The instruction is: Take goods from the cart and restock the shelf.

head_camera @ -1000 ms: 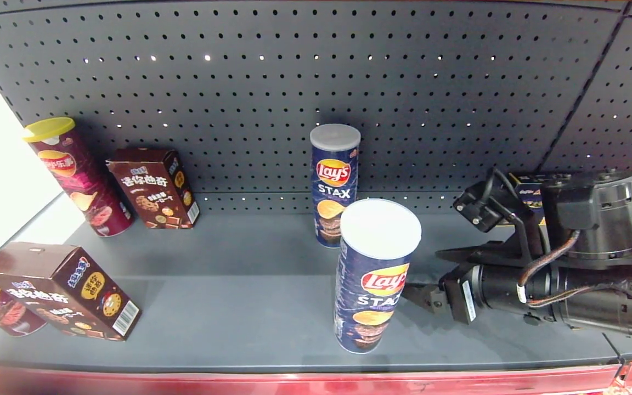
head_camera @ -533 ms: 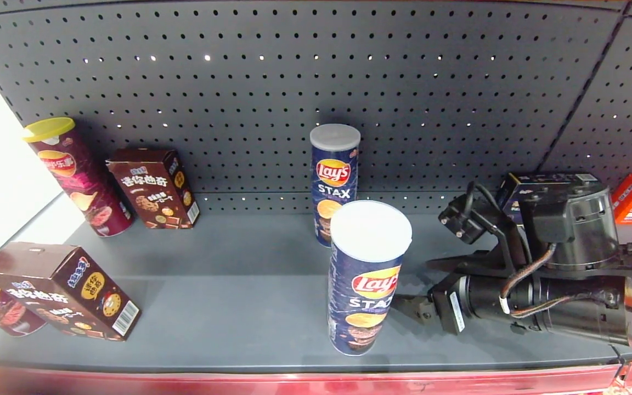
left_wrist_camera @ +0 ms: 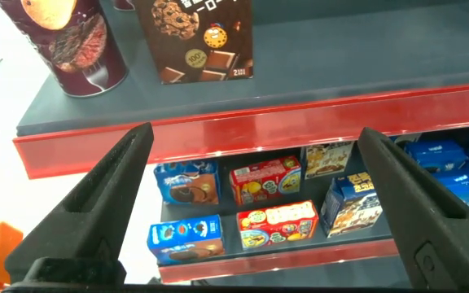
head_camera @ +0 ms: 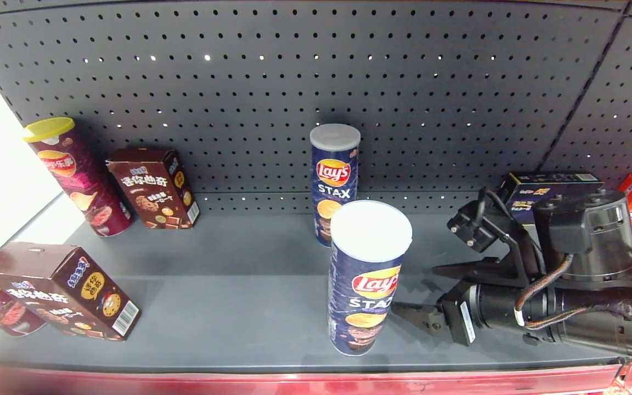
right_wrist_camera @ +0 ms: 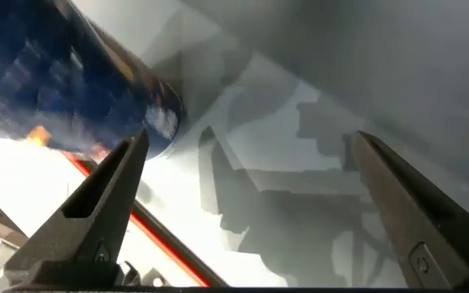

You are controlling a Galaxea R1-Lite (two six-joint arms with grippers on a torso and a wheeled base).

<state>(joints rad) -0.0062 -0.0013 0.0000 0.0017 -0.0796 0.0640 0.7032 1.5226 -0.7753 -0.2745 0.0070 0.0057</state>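
Blue chip can (head_camera: 368,285) stood upright at lower centre of the frame, near the front of the shelf (head_camera: 228,312). Right end effector (head_camera: 416,289), spread wide and empty, was still beside the can.

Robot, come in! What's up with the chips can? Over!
Right gripper open, beside front chips can. Left gripper open, facing shelf's red edge. Can upright near the front. Second can close behind it.
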